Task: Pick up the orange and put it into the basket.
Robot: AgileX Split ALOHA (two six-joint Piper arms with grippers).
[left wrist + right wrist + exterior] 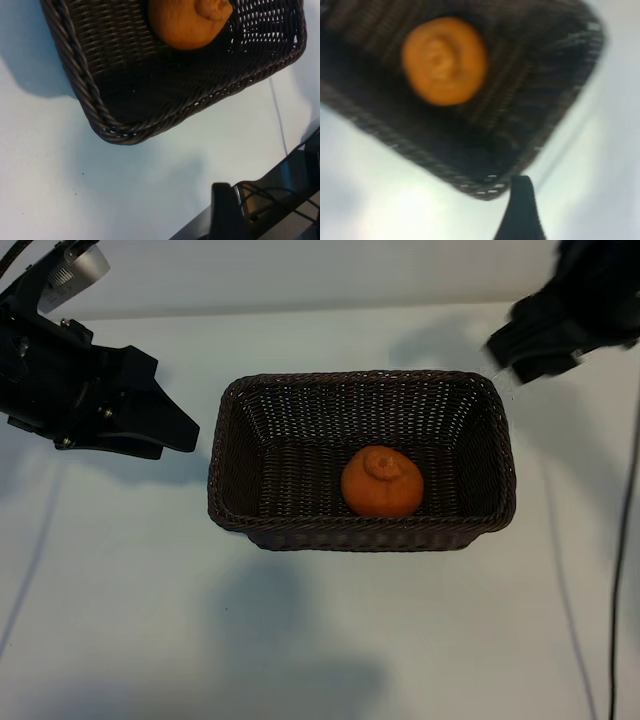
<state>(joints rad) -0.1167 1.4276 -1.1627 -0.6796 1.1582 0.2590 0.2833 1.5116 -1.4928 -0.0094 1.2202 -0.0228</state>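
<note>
Right end effector (pixel 540 352) hangs above the basket's far right corner, jaws parted, holding nothing. Left end effector (pixel 165 420), also open and empty, sits beside the basket's left end. The dimpled, knobbed orange (pixel 382 481) rests inside the dark woven wicker basket (pixel 232 420) on the pale surface (pixel 300 640).

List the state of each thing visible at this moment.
orange: inside the basket, knob up, held by nothing.
basket: upright on the table, holding only the orange.
left hand: open, empty, beside the basket.
right hand: open, empty, above the basket's far corner.
</note>
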